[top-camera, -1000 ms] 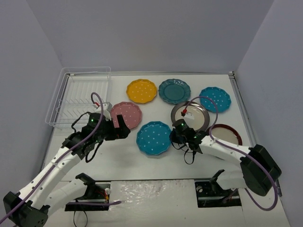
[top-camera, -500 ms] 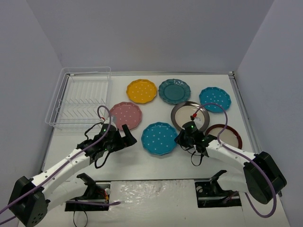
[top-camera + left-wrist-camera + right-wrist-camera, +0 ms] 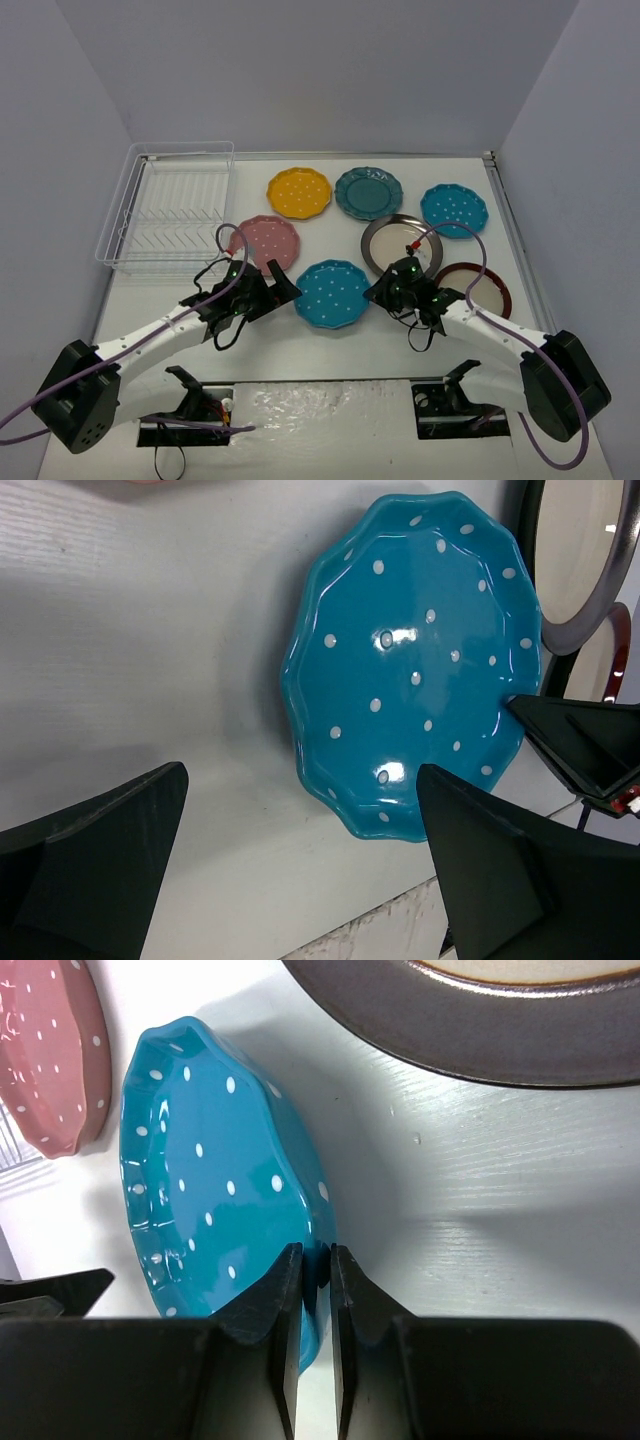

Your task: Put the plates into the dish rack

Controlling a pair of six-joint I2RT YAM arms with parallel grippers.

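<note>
Nothing loaded: clear wire-tined plastic dish rack (image 3: 165, 215) holds none, seven round plates (image 3: 299, 192) lie on the desk (image 3: 300, 345). Left fingers (image 3: 90, 860) spread wide; right fingers (image 3: 275, 1330) pressed together at the near-edge blue dotted plate (image 3: 328, 292)'s rim.

**Where the cameras look**

The top camera sits high behind the near edge of the table (image 3: 300, 345) and looks down on all of it. The left wrist camera is low and close, and looks right over the near blue plate (image 3: 410, 670). The right wrist camera is closer still, and looks left at the same plate. All three views share it.
</note>
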